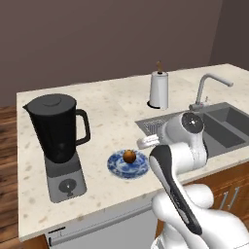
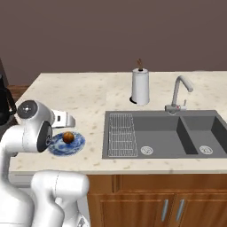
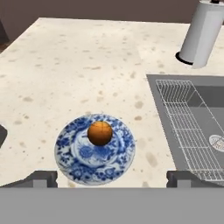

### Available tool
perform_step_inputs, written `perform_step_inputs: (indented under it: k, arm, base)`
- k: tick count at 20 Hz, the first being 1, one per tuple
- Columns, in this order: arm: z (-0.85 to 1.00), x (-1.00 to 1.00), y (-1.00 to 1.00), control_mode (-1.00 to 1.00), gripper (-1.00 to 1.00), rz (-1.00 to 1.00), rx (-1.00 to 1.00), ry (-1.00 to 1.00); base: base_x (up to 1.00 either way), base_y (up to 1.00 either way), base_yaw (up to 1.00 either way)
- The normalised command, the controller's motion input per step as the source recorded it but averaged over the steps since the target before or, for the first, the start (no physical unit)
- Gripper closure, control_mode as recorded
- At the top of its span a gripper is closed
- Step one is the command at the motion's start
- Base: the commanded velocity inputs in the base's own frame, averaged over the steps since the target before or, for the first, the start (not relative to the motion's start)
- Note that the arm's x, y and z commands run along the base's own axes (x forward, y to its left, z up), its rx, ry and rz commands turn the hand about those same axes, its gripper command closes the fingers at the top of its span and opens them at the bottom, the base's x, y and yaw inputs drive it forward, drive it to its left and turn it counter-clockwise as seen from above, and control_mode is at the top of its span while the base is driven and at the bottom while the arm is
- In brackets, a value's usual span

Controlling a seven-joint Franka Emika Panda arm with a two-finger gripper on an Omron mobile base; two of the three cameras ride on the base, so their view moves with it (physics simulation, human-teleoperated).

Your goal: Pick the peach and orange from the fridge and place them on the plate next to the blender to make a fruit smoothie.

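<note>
Gripper [image 3: 111, 177] hangs with fingers wide apart and empty, just near of the plate [image 3: 120, 164]; the orange [image 3: 100, 133] rests there, the peach awaits fetching.

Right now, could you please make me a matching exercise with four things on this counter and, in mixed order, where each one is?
Things:
1. orange
2. blender
3. paper-towel roll
4. drying rack

Places:
A. inside the sink basin, on its left side
B. on the counter, left of the plate
C. upright on the counter behind the sink, left of the faucet
D. on the middle of the blue-and-white plate

Pairs: 1-D, 2-B, 3-C, 4-A
</note>
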Motion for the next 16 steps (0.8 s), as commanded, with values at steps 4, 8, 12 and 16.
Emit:
perform_step_inputs:
  k: [4,8,12,16]
  arm:
    - [0.28,-0.25,0.0,1.0,-1.0,0.0,0.0,-0.18]
    - [0.0,0.0,0.0,1.0,-1.0,0.0,0.0,0.0]
    - [0.0,0.0,0.0,1.0,-1.0,0.0,0.0,0.0]
    - [0.0,0.0,0.0,1.0,-1.0,0.0,0.0,0.0]
  base:
    - [-0.27,-0.1,0.1]
    - [-0.73,-0.34,0.51]
    - [-0.92,-0.18,0.76]
    - [-0.29,0.0,0.99]
